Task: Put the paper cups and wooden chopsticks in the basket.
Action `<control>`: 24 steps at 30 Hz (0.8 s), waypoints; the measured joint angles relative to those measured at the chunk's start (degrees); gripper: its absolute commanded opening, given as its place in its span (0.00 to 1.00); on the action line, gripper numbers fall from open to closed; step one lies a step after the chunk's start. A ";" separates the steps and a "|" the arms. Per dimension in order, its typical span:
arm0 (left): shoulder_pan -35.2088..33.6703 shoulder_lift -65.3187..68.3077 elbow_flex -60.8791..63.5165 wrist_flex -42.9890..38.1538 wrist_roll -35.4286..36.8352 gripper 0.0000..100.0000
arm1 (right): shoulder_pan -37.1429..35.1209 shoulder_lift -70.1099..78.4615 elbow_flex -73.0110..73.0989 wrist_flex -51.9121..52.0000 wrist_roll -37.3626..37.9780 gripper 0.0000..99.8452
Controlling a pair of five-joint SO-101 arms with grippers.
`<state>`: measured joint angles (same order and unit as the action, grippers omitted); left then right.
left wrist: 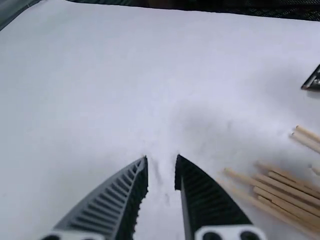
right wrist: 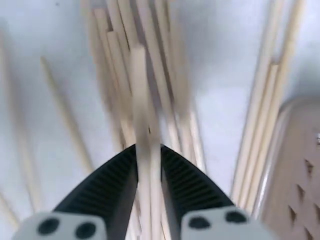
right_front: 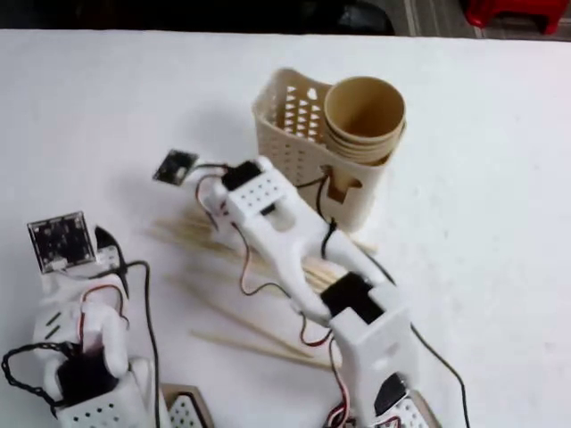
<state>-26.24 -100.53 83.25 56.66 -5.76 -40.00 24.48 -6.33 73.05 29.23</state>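
Now my right jaws pinch a chopstick (right wrist: 140, 100) near the basket (right wrist: 295, 170); left jaws hang slightly spread.

"What are the chopsticks (right wrist: 141, 100) made of?"
"Bare pale wood (matt, unfinished-looking). The basket (right_front: 290, 116) is smooth beige plastic, the paper cups (right_front: 364, 111) dull tan paper."
"And the table (right_front: 482, 223)?"
"Matt white, a little rough. The right gripper (right wrist: 148, 148) has ribbed black plastic fingers."

free: basket (right_front: 285, 111) half beside cups (right_front: 364, 111) | blocked: right arm (right_front: 294, 236) lies over chopsticks (right_front: 259, 343)
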 measured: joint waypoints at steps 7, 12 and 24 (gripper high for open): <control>0.00 0.00 0.09 0.00 0.00 0.11 | -0.26 -0.53 -8.18 8.97 0.00 0.02; 0.00 0.00 0.09 0.00 0.00 0.11 | -0.18 -8.35 -13.01 13.10 -0.70 0.02; 0.00 0.00 0.09 -0.70 0.00 0.11 | 1.58 -18.11 -31.56 15.82 -6.15 0.02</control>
<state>-26.24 -100.53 83.34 55.96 -5.76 -38.42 6.37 -37.89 88.88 23.08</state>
